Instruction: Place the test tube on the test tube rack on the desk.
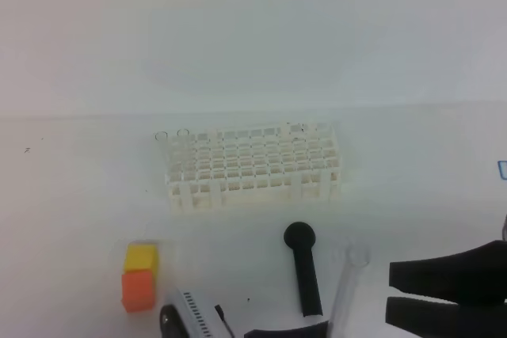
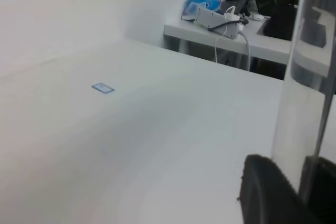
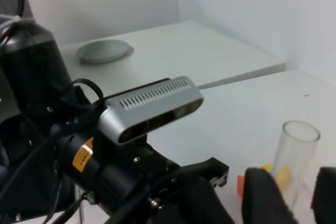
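Desk (image 1: 71,219) white, test tube rack (image 1: 253,165) mid-desk; near front edge right gripper (image 1: 392,294) fingers spread beside test tube (image 1: 346,290), left grip unclear—glass could slip or strike lattice if tilted.

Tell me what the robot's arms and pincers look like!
They are mostly black. The right pincer has two thick, blunt black fingers with a gap between them. The left arm is bulky and black, with black cables looping around it, a yellow-orange sticker, and a silver-grey camera with a row of little slots on top.
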Controlling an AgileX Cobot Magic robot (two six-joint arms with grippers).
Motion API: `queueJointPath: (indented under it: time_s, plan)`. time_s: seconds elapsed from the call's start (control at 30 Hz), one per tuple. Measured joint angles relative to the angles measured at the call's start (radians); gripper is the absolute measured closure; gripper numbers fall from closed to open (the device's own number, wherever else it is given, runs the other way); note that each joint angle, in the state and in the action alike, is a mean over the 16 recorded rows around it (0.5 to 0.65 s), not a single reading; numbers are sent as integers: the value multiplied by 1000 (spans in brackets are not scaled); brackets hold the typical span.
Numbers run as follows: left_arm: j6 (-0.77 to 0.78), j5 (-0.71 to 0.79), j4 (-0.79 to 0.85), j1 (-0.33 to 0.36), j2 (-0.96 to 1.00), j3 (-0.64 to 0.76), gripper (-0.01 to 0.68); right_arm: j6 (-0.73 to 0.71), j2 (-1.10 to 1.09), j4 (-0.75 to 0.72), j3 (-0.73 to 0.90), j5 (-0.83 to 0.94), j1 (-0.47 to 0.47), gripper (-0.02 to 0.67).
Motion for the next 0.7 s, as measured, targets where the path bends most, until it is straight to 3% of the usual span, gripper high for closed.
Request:
queueJointPath:
  time_s: [0.7]
  plan:
    - [-56,1,-56,0,-1,-20,563,85,0,0,0,-52,0,319]
